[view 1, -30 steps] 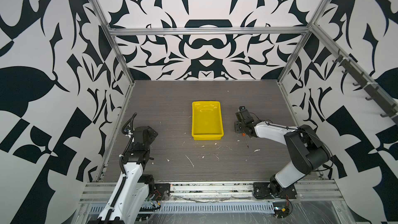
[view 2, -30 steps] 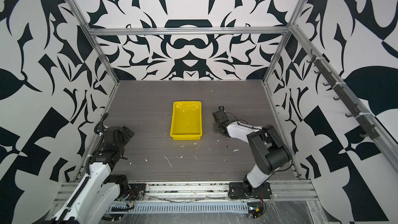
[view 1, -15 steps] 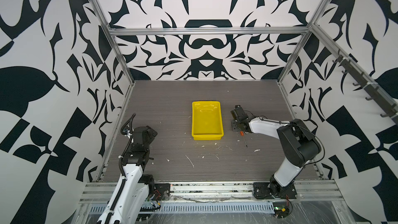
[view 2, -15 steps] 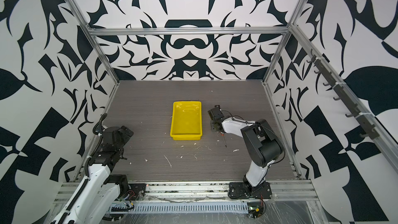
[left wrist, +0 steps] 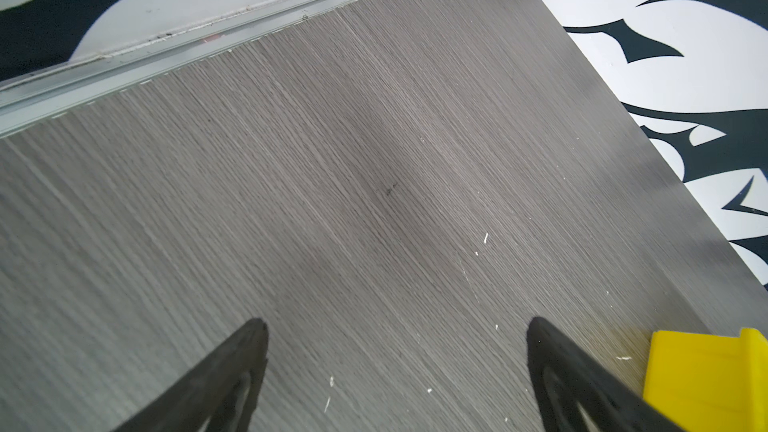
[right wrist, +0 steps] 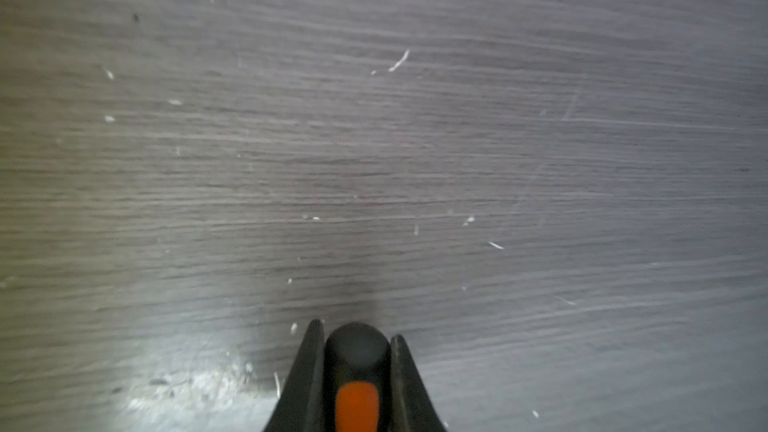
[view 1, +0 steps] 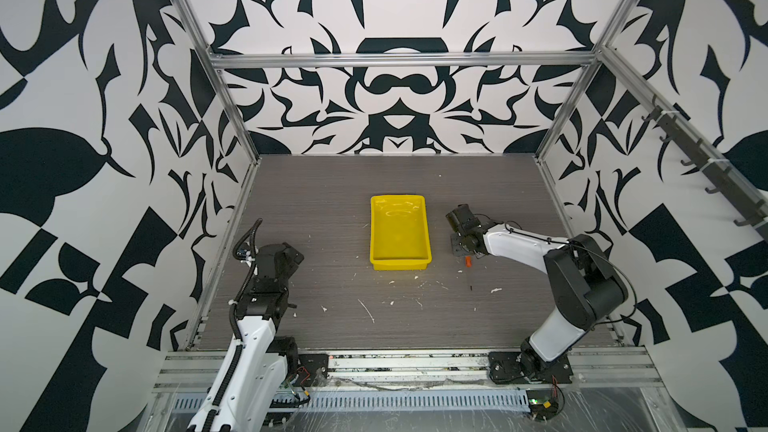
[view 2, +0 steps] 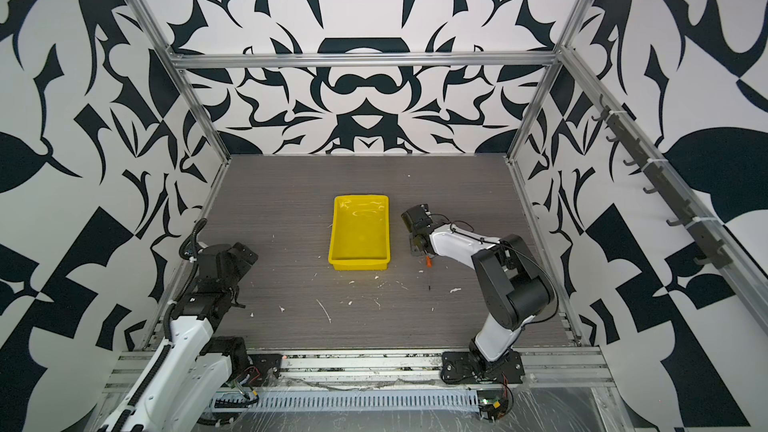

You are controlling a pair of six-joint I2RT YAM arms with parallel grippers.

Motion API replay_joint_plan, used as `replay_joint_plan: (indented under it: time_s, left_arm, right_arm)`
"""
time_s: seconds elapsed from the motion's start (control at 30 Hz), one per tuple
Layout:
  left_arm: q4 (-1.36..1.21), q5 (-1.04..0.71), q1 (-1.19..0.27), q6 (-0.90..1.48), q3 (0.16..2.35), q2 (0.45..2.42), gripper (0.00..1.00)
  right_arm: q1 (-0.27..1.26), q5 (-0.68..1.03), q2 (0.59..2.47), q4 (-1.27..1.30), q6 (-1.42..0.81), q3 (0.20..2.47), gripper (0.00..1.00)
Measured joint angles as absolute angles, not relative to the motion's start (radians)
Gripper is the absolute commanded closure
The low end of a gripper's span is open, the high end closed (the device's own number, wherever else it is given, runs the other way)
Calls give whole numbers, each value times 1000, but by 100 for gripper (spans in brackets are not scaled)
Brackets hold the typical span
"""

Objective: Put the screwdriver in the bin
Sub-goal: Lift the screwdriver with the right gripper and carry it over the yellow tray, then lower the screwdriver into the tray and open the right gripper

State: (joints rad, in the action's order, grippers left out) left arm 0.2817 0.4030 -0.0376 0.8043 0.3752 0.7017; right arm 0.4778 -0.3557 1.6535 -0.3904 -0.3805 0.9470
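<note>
Pinching the screwdriver (right wrist: 357, 403) by its handle, your right gripper (right wrist: 355, 329) has both fingers pressed against the black butt end, with orange showing just behind them. The grip looks far out toward the end of the handle, so treat it as a shallow hold. Raise the tool slowly and straight up before you travel, and avoid quick wrist turns that could let the handle pivot. In both top views the thin shaft trails away from the fingers toward the arm's own base, low over the table (view 1: 332, 209). You cannot tell whether its tip is clear of the surface, so gain height first.

The bin (view 1: 427, 238) sits just beside the gripper, on the side facing the other arm, and it looks empty. Its nearest long wall is the edge to mind. Carry the fingers and the trailing shaft above that rim, then centre over the floor of the bin before you spread the fingers. Turning the shaft to run along the bin's length should help it land flat.

Room is generous. Nothing lies between the gripper and the bin except scattered white flecks (view 1: 368, 311) on the table. Your left gripper (left wrist: 397, 351) hangs spread wide and holding nothing, well apart from the right one. A corner of the bin shows past one of its fingers.
</note>
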Motion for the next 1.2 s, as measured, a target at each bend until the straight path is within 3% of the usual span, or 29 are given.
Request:
replay_joint_plan:
  time_s: [0.5, 0.93, 1.2]
  left_arm:
    - [282, 402, -38, 804, 375, 710, 0]
    - [282, 400, -38, 804, 375, 704, 0]
    - [281, 397, -38, 804, 375, 712, 0]
  right_arm:
    - [537, -387, 1639, -560, -426, 1389, 89]
    - [679, -283, 1996, -585, -572, 1741, 89]
    - [705, -188, 2209, -591, -643, 1843, 89]
